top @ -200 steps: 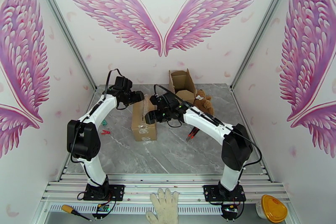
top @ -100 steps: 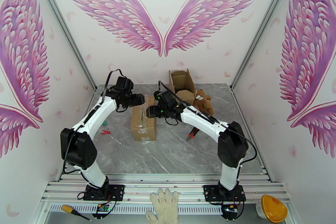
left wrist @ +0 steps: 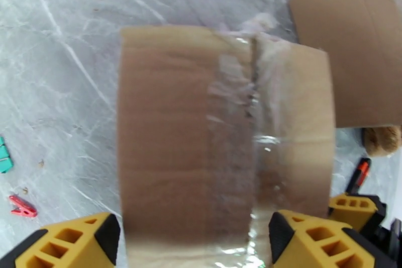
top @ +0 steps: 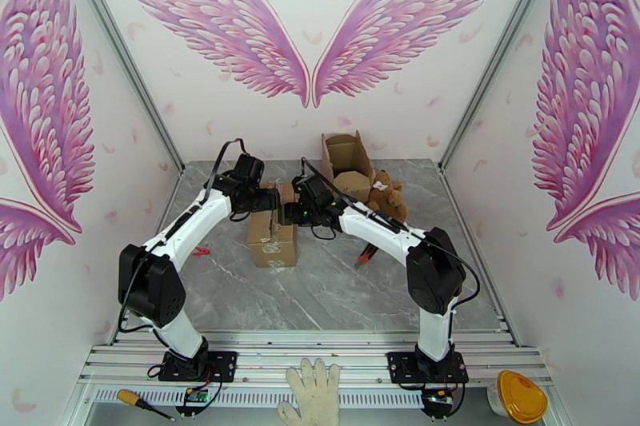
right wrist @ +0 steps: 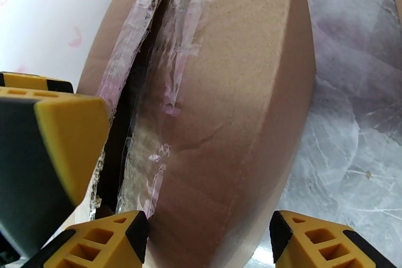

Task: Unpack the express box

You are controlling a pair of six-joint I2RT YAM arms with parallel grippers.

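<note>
The express box (top: 272,237), brown cardboard with clear tape, lies on the table. Its top seam (left wrist: 253,113) is slit, and the slit gapes dark in the right wrist view beside the right-hand flap (right wrist: 226,93). My left gripper (top: 270,201) hangs open over the box's far end, with its yellow fingers (left wrist: 75,244) spread about as wide as the box (left wrist: 171,128). My right gripper (top: 288,216) is open too. One of its fingers (right wrist: 108,239) is at the slit and the other stands off the box's outer side.
An opened carton (top: 347,154) stands at the back with a teddy bear (top: 388,191) beside it. A red clip (top: 200,250) and a green one (left wrist: 4,156) lie left of the box. A red-and-black tool (top: 368,253) lies to the right.
My left gripper has swung right to the box's far end and its jaws have widened. My right gripper has moved back and left to the same end, with its jaws a little narrower.
</note>
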